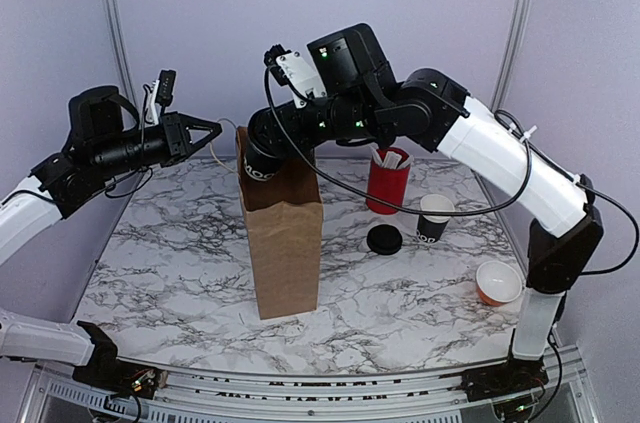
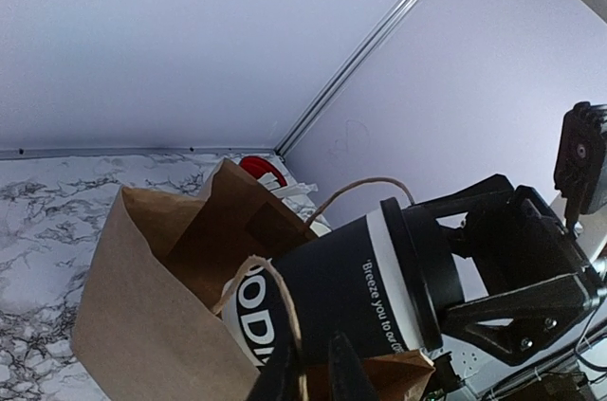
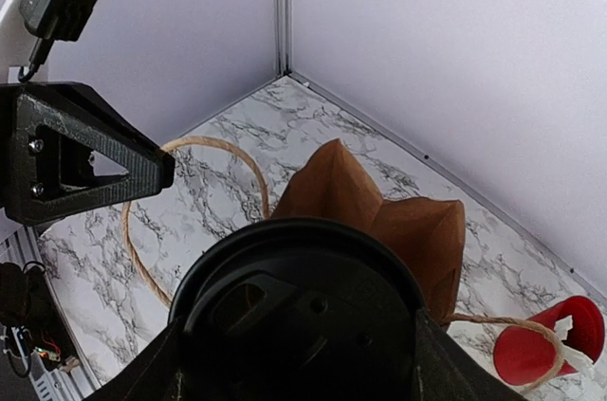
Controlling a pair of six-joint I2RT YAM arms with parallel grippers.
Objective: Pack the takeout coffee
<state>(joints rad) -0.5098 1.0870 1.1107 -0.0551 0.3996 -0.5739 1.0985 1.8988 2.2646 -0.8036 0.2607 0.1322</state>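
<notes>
Clamped tilted by the right gripper (image 2: 429, 270), the takeout coffee (image 2: 332, 287) could be snagged on the paper bag (image 1: 285, 243), whose handle (image 3: 213, 140) is pinched by the left gripper (image 2: 313, 373).

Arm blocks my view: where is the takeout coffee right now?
Top view, left of centre: the takeout coffee lies tilted on its side in the right gripper, its base at the open mouth of the brown paper bag.

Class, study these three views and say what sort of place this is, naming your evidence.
Probably a robotics test cell staged as a coffee counter: two robot arms mounted beside a marble-look table, bare lilac panels in aluminium framing, and a paper bag with takeout cups as props.
</notes>
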